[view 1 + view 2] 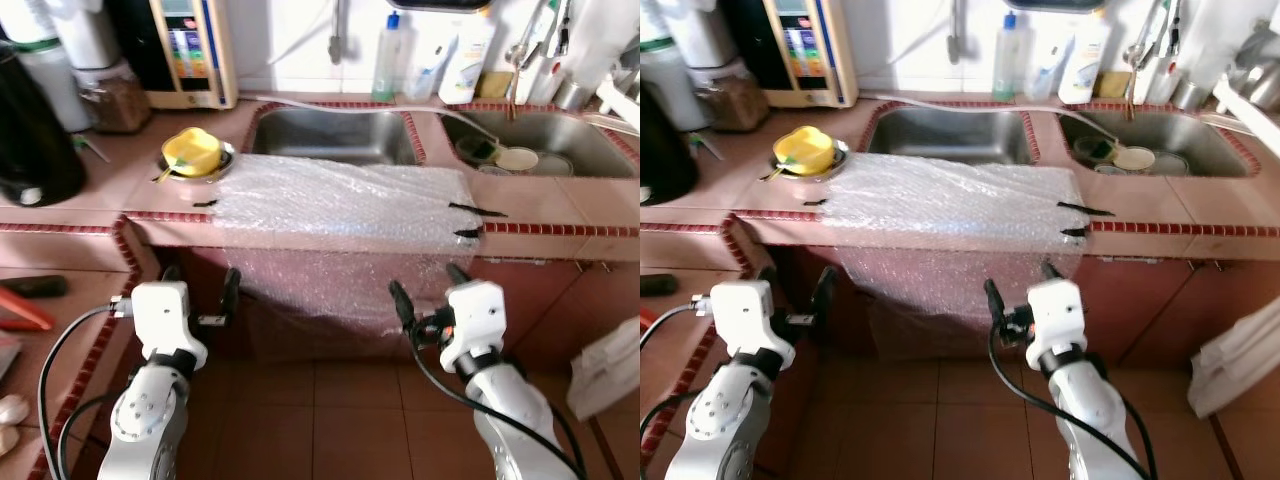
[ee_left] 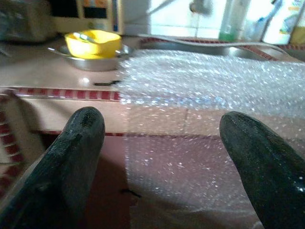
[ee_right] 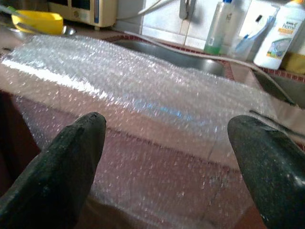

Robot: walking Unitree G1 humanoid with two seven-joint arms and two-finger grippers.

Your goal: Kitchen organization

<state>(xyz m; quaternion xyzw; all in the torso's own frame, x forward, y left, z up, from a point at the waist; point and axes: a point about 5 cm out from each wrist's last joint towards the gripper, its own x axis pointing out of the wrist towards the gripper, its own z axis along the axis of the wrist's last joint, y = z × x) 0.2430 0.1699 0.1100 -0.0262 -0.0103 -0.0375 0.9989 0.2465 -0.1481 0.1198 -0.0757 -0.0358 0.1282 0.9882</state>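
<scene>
Plainly, the sheet of bubble wrap point(image 1: 345, 205) is what the coming move seems to turn on. It lies flat over the front of the bench point(image 1: 90, 185) just ahead of the left sink point(image 1: 335, 135), its long axis running side to side along the edge, and a flap hangs down over the cabinet face. Black tape strips point(image 1: 476, 212) pin its right end, and another holds the left. Just beside its left end sits a yellow bowl point(image 1: 192, 150) in a metal dish.

From both grippers the sheet lies forward and slightly below. The right gripper point(image 1: 430, 287) sits close to the hanging flap's right side; the left gripper point(image 1: 200, 290) stands just off the flap's left edge, so the right looks nearer. Both arms are raised, forearms angled forward, fingers spread apart and holding nothing.
</scene>
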